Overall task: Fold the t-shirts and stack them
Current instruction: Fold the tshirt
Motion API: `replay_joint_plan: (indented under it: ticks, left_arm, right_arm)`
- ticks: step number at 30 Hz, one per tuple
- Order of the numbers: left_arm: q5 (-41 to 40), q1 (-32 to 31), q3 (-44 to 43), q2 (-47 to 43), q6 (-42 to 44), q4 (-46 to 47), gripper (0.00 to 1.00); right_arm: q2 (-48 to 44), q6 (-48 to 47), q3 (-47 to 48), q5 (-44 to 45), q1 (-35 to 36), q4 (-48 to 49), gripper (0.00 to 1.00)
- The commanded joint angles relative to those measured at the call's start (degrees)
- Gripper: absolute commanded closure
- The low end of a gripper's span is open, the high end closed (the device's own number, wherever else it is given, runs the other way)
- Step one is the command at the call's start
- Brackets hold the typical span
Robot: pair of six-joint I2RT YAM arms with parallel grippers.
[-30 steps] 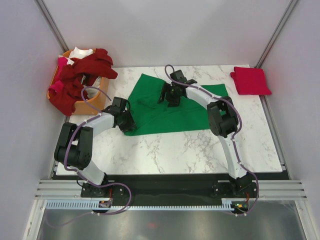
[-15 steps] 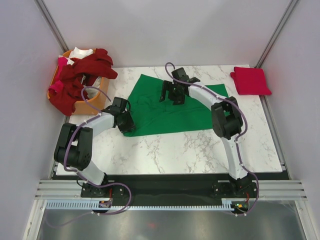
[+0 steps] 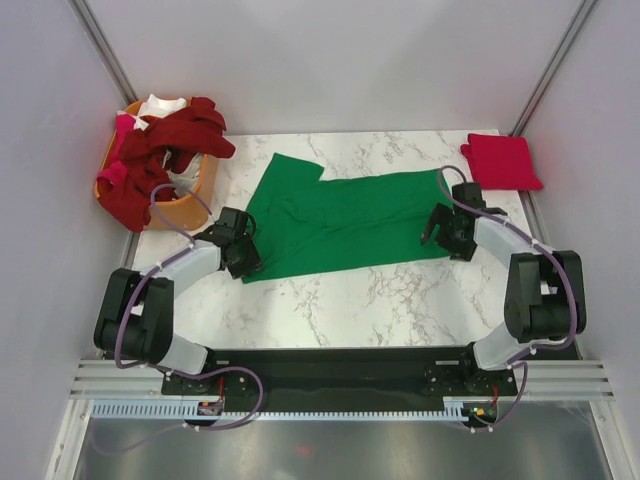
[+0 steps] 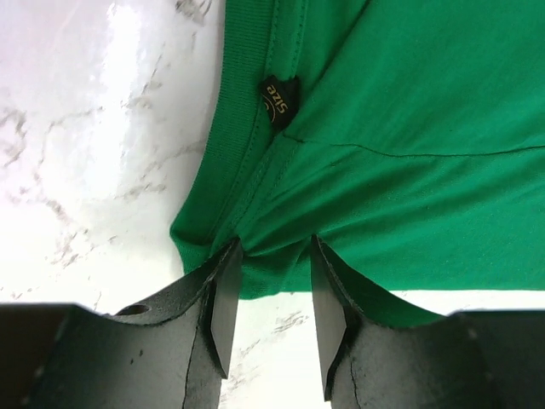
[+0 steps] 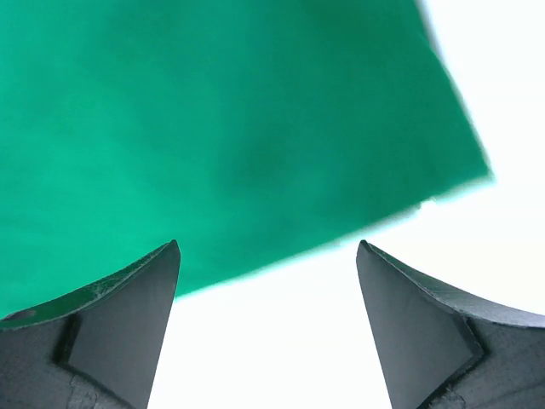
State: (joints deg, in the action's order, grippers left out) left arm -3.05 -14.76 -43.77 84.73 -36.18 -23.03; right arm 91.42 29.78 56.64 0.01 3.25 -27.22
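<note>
Overhead, two wrist close-ups on t-shirt [image 3: 340,215]

A white bench [image 3: 330,300] veined with grey marble is filling the middle of the cell. 3 plain pale walls are closing it in: the left wall [image 3: 40,200], the back wall [image 3: 330,60] and the right wall [image 3: 605,220]. 2 slim metal posts [image 3: 100,45] are slanting up where the walls are meeting. Along the bench's near edge a black strip [image 3: 330,358] is running, then an aluminium rail [image 3: 330,378] and a slotted white cable duct [image 3: 330,408]. Below them a dull grey floor panel [image 3: 330,450] is showing. Soft, even light is falling, and in the wrist views the bench top is glaring white.
</note>
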Motion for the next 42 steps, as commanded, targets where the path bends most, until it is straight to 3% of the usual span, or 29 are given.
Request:
replay_joint_plan:
  ticks: [1, 4, 10, 14, 23, 26, 30, 36, 42]
  left_arm:
    - [-3.9, 0.0, 2.6, -3.3, -2.2, -2.5, 0.53]
    - [-3.5, 0.0, 3.2, -4.0, -2.4, -2.5, 0.53]
    - [-2.8, 0.0, 3.3, -4.1, -2.1, -2.5, 0.53]
    - [-2.9, 0.0, 3.0, -3.6, -2.0, -2.3, 0.53]
    - [-2.1, 0.0, 2.8, -2.6, -2.0, -1.9, 0.53]
    - [-1.8, -0.1, 3.0, -2.6, -2.1, -1.9, 0.55]
    - [0.2, -0.1, 5.0, -4.1, -3.8, -1.9, 0.58]
    - [5.3, -0.1, 10.5, -14.8, -7.8, -3.1, 0.58]
    - [9.6, -0.3, 13.3, -27.0, -10.7, -10.3, 0.57]
  right_arm:
    - [-4.2, 0.6, -6.8, -4.2, -5.7, 5.0, 0.09]
    - [-2.7, 0.7, -7.5, -5.5, -9.6, 5.6, 0.1]
    - [-1.5, 1.2, -6.3, -1.8, -10.3, 6.4, 0.12]
    - [-0.8, 1.3, -6.9, -1.2, -11.2, 7.5, 0.22]
    - [2.4, 2.2, -7.2, -0.3, -12.3, 10.4, 0.69]
    - [2.0, 1.8, -7.2, 0.1, -12.7, 10.4, 1.0]
    - [-1.8, 1.1, -9.6, -4.0, -12.7, 10.0, 1.0]
    - [-13.3, 3.0, -14.9, -2.6, -15.3, 3.2, 1.0]
    - [-25.6, 4.7, -17.6, -5.1, -20.7, -7.0, 1.0]
